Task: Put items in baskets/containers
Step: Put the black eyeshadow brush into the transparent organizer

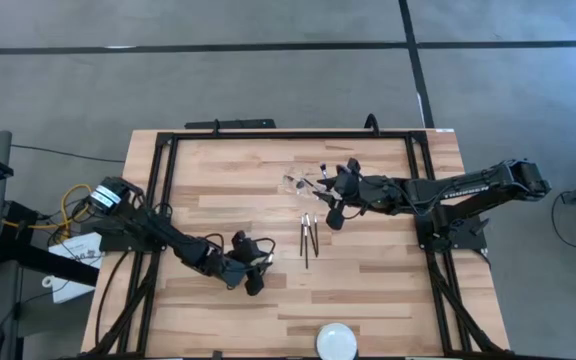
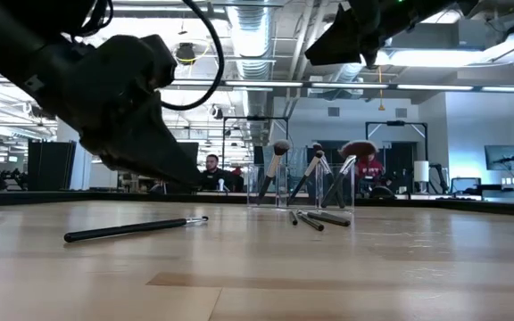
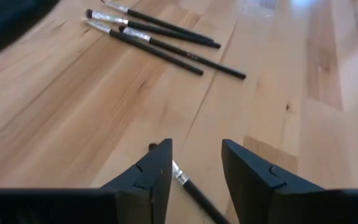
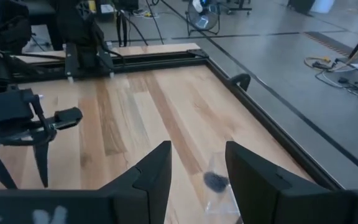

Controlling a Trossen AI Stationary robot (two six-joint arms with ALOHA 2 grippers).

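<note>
A clear container [image 2: 300,189] stands on the far middle of the table with three brushes [image 2: 275,169] upright in it, heads up; it also shows in the high view [image 1: 300,182]. Four slim brushes [image 1: 308,236] lie side by side on the table near it. One more brush [image 2: 136,228] lies flat on the wood. My left gripper [image 3: 194,165] is open low over that brush [image 3: 188,183], one finger on either side of it; I see no touch. My right gripper [image 4: 197,180] is open and empty above the container [image 4: 219,199].
A white round disc [image 1: 336,340] lies at the table's near edge. A black frame rail [image 1: 288,134] runs along the table's far and side edges. Bare wood lies between the two arms and toward the near right.
</note>
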